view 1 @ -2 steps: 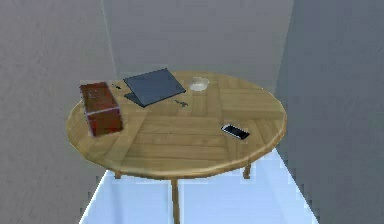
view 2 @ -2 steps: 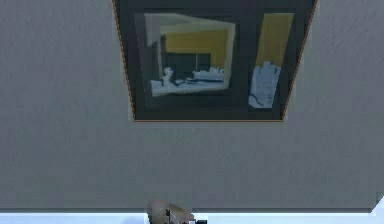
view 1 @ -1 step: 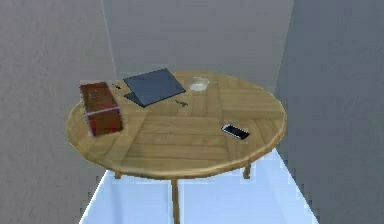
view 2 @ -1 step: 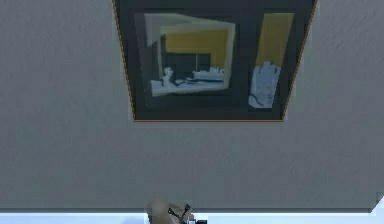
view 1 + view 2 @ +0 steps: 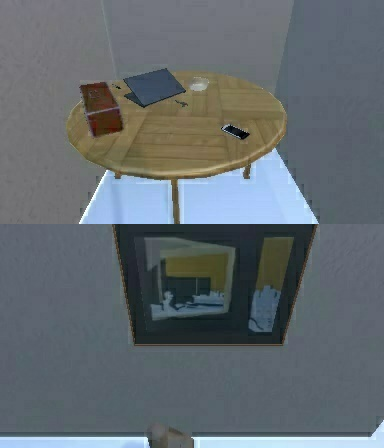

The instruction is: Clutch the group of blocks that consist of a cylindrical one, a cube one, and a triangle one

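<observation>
A round wooden table stands ahead in the forward view. On its left side sits a reddish-brown box. Beside the box stands an open dark laptop. A small pale bowl stands near the table's far edge, and a small dark item lies in front of it. A phone lies toward the table's right. In the arm side view, a small tan blocky thing pokes up at the bottom edge; I cannot make out its shape.
Grey walls close in behind the table and on both sides. A pale floor runs under and in front of it. A large dark-framed picture hangs on the grey wall in the arm side view.
</observation>
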{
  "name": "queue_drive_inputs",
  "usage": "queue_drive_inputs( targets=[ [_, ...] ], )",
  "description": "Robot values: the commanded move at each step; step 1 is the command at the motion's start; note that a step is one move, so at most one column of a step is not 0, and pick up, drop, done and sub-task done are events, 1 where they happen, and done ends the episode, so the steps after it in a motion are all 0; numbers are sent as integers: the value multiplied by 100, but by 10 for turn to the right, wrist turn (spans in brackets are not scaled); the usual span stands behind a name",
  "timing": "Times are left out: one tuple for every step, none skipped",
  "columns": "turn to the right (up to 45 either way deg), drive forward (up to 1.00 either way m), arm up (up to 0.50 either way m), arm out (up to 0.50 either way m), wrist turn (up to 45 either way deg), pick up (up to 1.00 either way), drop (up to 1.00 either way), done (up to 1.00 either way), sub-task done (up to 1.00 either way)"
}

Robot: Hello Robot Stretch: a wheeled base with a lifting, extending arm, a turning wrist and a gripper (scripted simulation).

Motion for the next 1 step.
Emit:
queue_drive_inputs(
  targets=[
    [0,0,0,0,0,100,0,0,0]
  ],
)
